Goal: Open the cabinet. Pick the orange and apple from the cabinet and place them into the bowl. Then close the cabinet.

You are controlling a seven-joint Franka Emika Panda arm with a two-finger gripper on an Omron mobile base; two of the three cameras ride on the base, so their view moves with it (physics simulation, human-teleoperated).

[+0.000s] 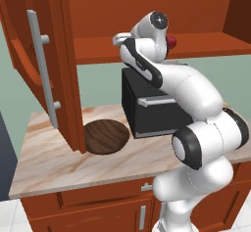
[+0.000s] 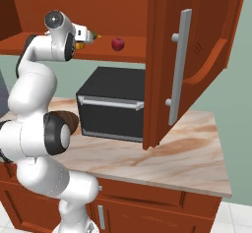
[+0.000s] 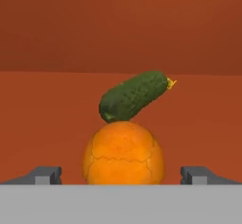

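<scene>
The cabinet [image 1: 66, 55] stands open, its doors [image 2: 162, 55] swung wide. On its shelf the orange [image 3: 124, 154] sits right in front of my gripper [image 3: 122, 176]. The gripper is open, one fingertip [image 3: 47, 175] on each side of the fruit with a gap to both. The orange [image 2: 90, 37] peeks out past the hand in the right base view. The dark-red apple [image 2: 117, 43] rests on the same shelf to the right, and is partly behind the arm as the apple [image 1: 171, 41] in the left base view. The brown bowl [image 1: 105, 136] sits on the counter below the left door.
A small green vegetable [image 3: 133, 95] lies just behind the orange, touching or nearly touching it. A black microwave [image 1: 152, 108] stands on the marble counter [image 2: 187, 148] under the shelf, right of the bowl. The open left door hangs over the bowl's left rim.
</scene>
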